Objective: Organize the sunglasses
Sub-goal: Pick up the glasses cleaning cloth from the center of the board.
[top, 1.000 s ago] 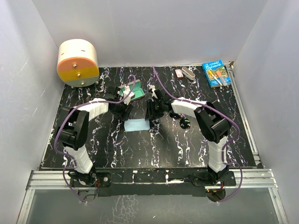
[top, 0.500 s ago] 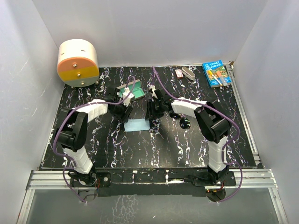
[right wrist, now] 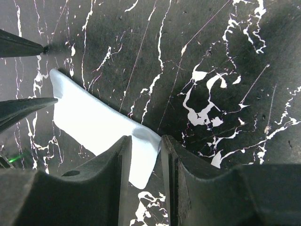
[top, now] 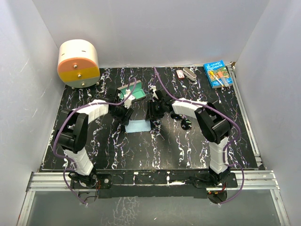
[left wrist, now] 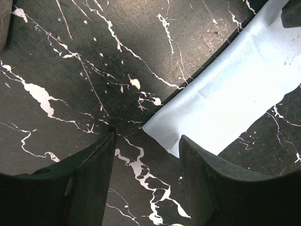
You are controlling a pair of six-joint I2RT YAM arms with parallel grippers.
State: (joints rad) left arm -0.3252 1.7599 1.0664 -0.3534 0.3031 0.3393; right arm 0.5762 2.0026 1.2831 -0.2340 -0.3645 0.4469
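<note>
The light-blue cloth lies flat on the black marbled table between both arms. My left gripper stands open at the cloth's far-left corner; in the left wrist view its fingers straddle that corner of the cloth, down near the table. My right gripper is open too, with the far-right, slightly raised corner of the cloth between its fingers. The black sunglasses lie on the table right of the right gripper. Behind the left gripper the grey-brown case stands open, showing its teal lining.
A cream, orange and yellow drum stands at the back left. A blue book and a couple of small items lie at the back right. White walls close in three sides of the table.
The left gripper has slid down and right onto the cloth's left corner, its jaws a little narrower. The right gripper and the cloth have hardly moved.
</note>
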